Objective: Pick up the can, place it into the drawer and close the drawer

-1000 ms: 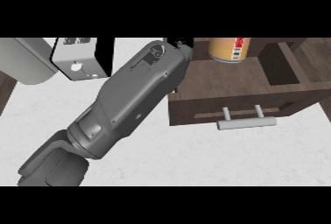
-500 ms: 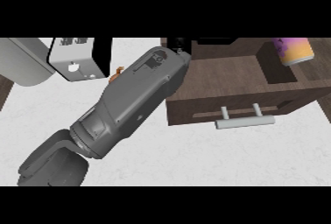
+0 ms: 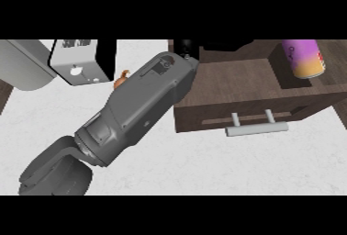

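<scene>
Since a second ago the can is further right, upright above the drawer, well right of the left hand; can't tell about its fingers.

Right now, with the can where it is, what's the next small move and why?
Probably ease the can down to rest on the drawer floor. It is still above the open drawer at its right end, and the handle sticks out toward the robot, so closing comes after.

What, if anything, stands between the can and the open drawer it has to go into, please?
Nothing visible does. The purple and orange can is already at the right end of the open drawer, above its interior. The left hand is mostly hidden behind its forearm.
</scene>
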Tool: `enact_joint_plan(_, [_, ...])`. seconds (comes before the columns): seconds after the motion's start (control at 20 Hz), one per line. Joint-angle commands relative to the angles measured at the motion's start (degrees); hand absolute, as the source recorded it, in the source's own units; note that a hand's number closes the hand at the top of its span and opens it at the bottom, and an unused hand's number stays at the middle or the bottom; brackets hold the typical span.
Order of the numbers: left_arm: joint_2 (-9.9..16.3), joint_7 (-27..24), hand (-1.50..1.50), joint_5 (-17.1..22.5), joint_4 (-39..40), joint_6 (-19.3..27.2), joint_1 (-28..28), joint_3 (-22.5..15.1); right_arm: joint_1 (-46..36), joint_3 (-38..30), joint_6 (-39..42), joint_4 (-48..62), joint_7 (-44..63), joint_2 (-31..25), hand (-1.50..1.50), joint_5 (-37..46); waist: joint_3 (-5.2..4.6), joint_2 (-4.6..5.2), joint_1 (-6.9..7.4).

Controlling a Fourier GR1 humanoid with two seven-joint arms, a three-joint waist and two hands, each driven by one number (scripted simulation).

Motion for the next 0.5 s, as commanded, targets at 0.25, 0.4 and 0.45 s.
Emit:
enact_joint_plan(0.25, [-0.01,-4.03,-1.50,3.67,-1.21,0.73,0.90,-1.04,-0.54,-3.19,4.14,-1.71,-7.55,-1.51,-1.50,6.27,0.02,-0.20,0.22])
enact_joint_plan(0.4, [-0.01,-5.19,-1.50,4.42,-0.78,-0.52,-0.36,0.12,-2.63,-1.16,5.15,-5.30,-10.22,-2.12,-1.50,14.37,-0.03,0.04,1.23])
enact_joint_plan(0.45, [-0.01,-6.15,-1.50,5.20,-0.98,-0.56,0.58,0.17,-1.77,-1.35,6.49,-5.96,-10.68,-2.75,-1.50,12.19,-0.02,-0.11,0.58])
